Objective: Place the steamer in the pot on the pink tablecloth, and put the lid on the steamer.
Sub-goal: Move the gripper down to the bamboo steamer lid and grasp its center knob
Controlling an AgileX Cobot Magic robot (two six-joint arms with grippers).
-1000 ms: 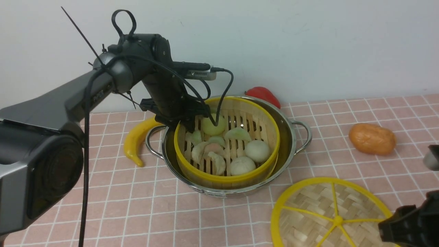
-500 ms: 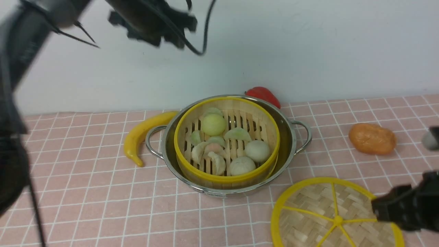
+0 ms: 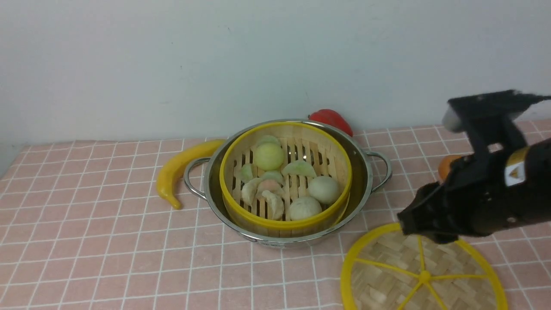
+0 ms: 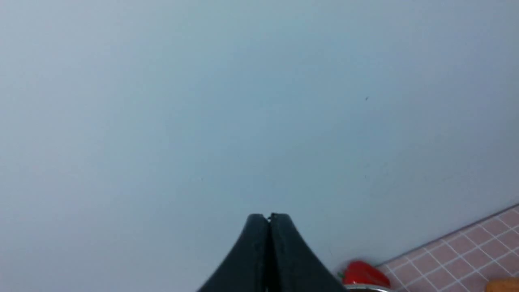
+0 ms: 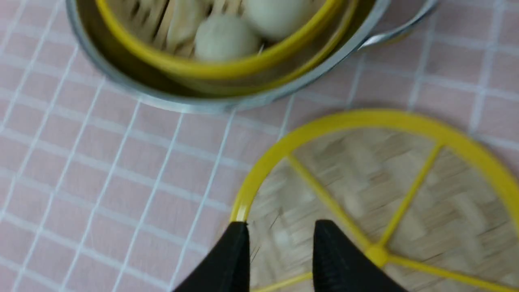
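Note:
The steamer (image 3: 282, 225), a yellow-rimmed bamboo basket of buns and dumplings, sits inside the steel pot (image 3: 360, 178) on the pink tablecloth (image 3: 107, 249). The lid (image 3: 387, 275) lies flat on the cloth, in front of the pot and to its right. My right gripper (image 3: 407, 224) hangs over the lid's far edge. In the right wrist view its fingers (image 5: 280, 233) stand open above the woven lid (image 5: 365, 162) with nothing between them, near the rim beside the pot (image 5: 194, 103). My left gripper (image 4: 269, 217) is shut and empty, raised towards the wall, and does not show in the front view.
A yellow banana (image 3: 176, 172) lies left of the pot. A red pepper (image 3: 330, 118) sits behind it against the white wall. An orange food item (image 3: 445, 165) is mostly hidden behind my right arm.
My left arm has let go of the steamer, risen out of the front view and shut its jaws. My right arm has swung in from the lower right to hang over the lid.

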